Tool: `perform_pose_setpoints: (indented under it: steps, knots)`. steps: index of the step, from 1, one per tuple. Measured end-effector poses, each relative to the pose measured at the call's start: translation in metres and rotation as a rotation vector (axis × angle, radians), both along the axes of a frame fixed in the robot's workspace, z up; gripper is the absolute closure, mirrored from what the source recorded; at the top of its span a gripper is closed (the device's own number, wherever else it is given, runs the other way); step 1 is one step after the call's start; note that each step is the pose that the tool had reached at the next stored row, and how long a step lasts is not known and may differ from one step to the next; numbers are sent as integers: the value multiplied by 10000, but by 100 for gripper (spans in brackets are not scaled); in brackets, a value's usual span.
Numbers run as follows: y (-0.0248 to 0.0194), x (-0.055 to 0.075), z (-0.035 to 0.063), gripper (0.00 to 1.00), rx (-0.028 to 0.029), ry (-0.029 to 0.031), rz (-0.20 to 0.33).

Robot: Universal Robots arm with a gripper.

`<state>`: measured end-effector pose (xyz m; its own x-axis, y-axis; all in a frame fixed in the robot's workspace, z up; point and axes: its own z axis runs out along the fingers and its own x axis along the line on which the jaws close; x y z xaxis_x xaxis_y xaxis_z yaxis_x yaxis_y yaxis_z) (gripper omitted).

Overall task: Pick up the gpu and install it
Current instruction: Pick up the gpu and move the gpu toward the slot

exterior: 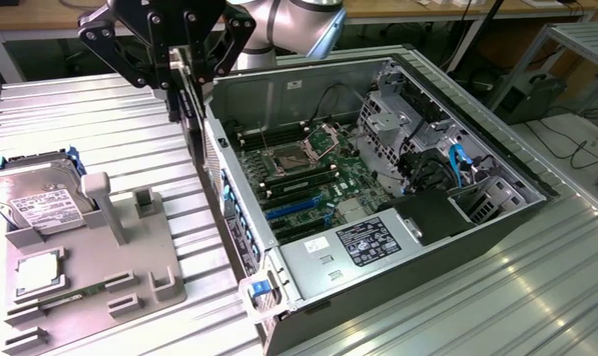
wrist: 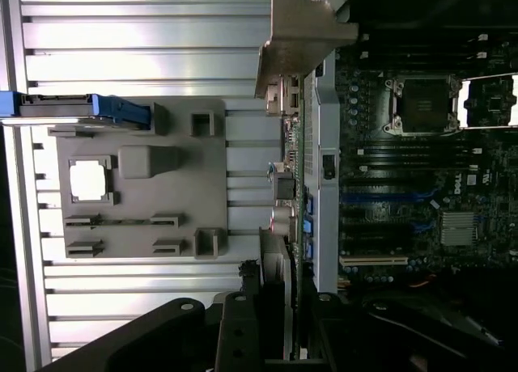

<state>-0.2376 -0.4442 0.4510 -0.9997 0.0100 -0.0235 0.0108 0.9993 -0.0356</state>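
The gpu (exterior: 191, 130) hangs edge-on and upright from my gripper (exterior: 179, 83), whose black fingers are shut on its upper part. It is in the air just outside the open computer case (exterior: 497, 215), above the case's rear wall on the exterior view's left. In the wrist view the gpu (wrist: 296, 186) is a thin green edge with its silver end bracket (wrist: 303, 32) at the far end, and my gripper (wrist: 279, 327) clamps the near end. The motherboard (exterior: 309, 182) with its blue slots (exterior: 297, 211) lies open inside the case.
A grey parts fixture (exterior: 130, 259) sits on the ribbed metal table at the exterior view's left. It carries a hard drive (exterior: 37, 196), a square processor (exterior: 40, 271) and a memory stick (exterior: 76, 293). Drive cages and cables (exterior: 447, 167) fill the case's far side.
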Motion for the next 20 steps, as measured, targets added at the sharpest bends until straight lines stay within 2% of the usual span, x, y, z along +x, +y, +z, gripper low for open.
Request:
perform_pose_setpoints:
  steps: [20]
  knots:
    - [0,249,0,72,1,-1,0]
